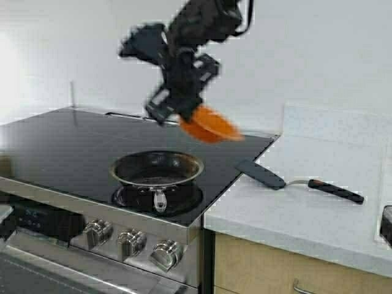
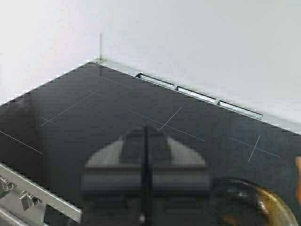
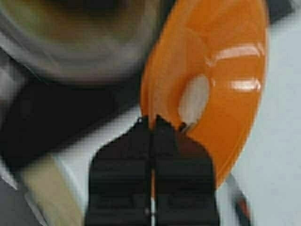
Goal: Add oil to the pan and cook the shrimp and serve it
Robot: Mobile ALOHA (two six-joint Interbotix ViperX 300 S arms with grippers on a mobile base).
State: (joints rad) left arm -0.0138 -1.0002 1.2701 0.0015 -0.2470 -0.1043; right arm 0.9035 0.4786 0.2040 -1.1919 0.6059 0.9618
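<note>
My right end effector (image 3: 151, 123) is pinched tight on the rim of the orange bowl (image 3: 211, 80), fingers closed flat against each other with the bowl's edge between them. In the right wrist view the bowl is tipped steeply, its inside facing me, and one pale whitish lump, the shrimp (image 3: 194, 98), sits against the bowl's inner wall near the middle. Nothing else shows in the bowl.

In the high view the right arm hangs in the upper centre of the frame, and the orange bowl (image 1: 209, 125) tilts just below the right end effector (image 1: 184, 116), up in the air, above and a little to the right of the pan (image 1: 157, 169).

The pan sits on the front burner of the black stovetop (image 1: 67, 144), centre of the frame, with its short silver handle (image 1: 160, 199) pointing toward the knobs (image 1: 128, 240). Its dark inside looks shiny and brownish; I can't tell whether that is oil. I see no shrimp in it.

My left end effector (image 2: 146, 141) is fully closed on nothing, fingers pressed together, hovering above the stovetop, with the pan's rim (image 2: 254, 202) at the lower right of the left wrist view.

To the right in the high view, a black spatula (image 1: 294, 181) lies on the white counter (image 1: 306, 214), its blade overlapping the stovetop's edge.
</note>
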